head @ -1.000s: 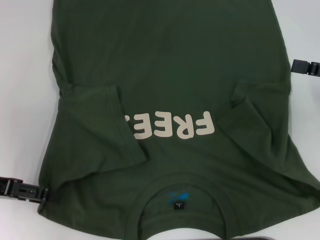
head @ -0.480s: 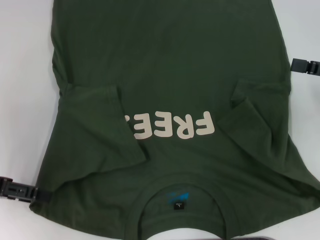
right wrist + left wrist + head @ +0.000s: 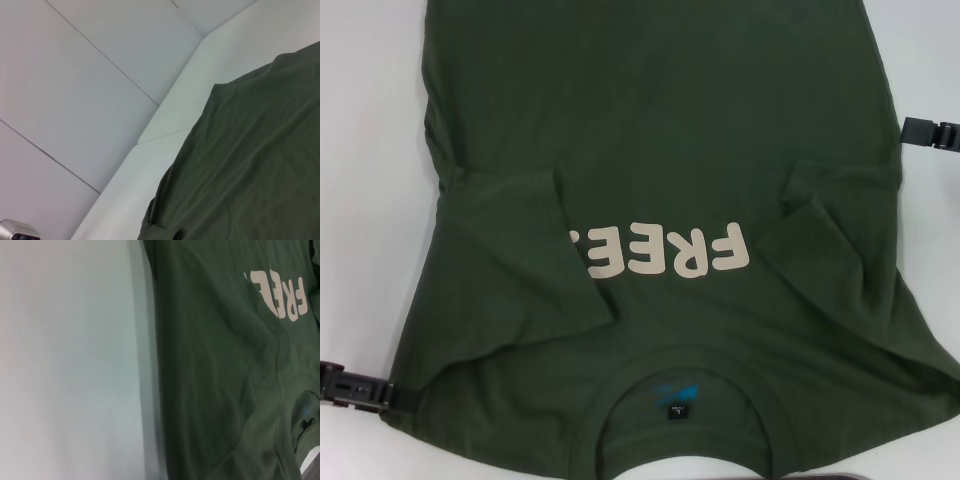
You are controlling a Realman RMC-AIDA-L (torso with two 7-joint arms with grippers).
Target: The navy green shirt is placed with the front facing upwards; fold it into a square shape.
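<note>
At the shirt (image 3: 660,150) corner, left gripper (image 3: 408,398).

One dark green shirt (image 3: 660,150), spread across one white tabletop (image 3: 365,200). Two short sleeves folded inward over the chest: one at left (image 3: 510,260), one at right (image 3: 840,215). One round collar (image 3: 680,385) at the near edge, holding one small black neck label (image 3: 677,411) and one blue mark (image 3: 672,391) just beyond it. Four cream letters (image 3: 665,252) on the chest, the leftmost partly hidden under the left sleeve. Two grippers in the head view: one at near left (image 3: 405,399), touching the shirt's edge; one at far right (image 3: 905,130), beside the shirt's right edge.
</note>
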